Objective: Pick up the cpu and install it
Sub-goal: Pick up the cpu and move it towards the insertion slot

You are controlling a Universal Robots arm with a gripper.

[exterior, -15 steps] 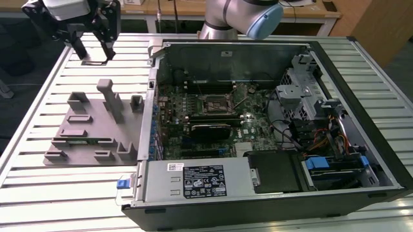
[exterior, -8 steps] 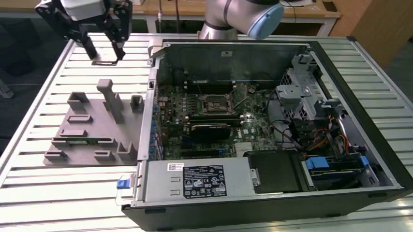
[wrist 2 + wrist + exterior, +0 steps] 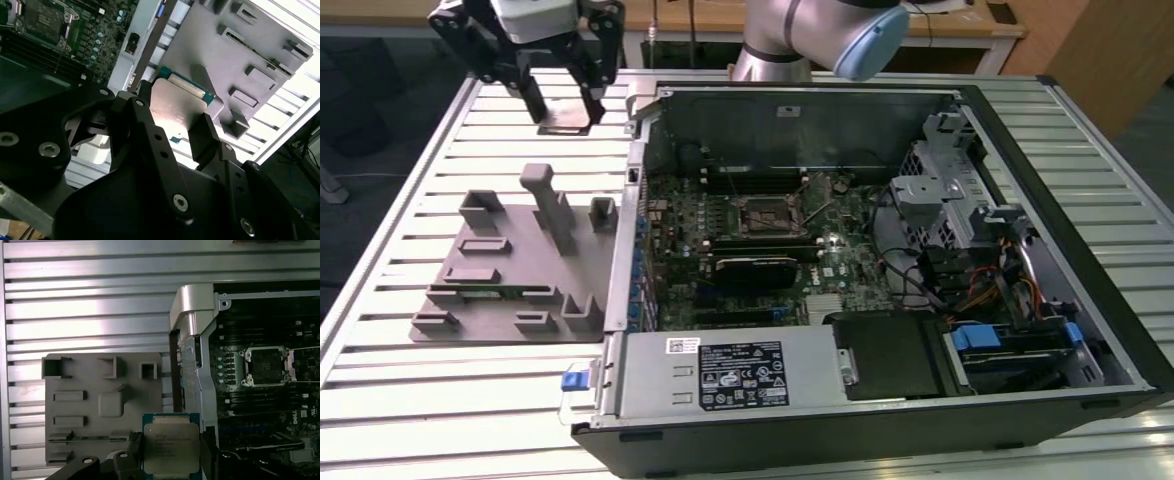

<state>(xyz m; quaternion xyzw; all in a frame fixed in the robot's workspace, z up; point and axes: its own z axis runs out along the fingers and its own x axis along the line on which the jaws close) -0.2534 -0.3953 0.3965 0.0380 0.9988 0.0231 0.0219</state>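
My pincer [image 3: 567,108] is clenched on the cpu [image 3: 570,126]. It is open just as wide as the chip, with one black finger [image 3: 150,140] pressed on each of two opposite edges. The chip lies flat between them.

In the exterior view, the pincer and the cpu sit at about eleven o'clock in the picture. They are over the slatted metal table [image 3: 400,400]. From the grey tray [image 3: 507,270] they are at about twelve o'clock, a little way off. From the open computer case [image 3: 1087,300] they are at about ten o'clock, outside its wall.

In the first wrist view I see the shiny silver top of the cpu [image 3: 170,445] with a thin green rim. The square socket [image 3: 265,365] on the board inside the case is well apart from it.
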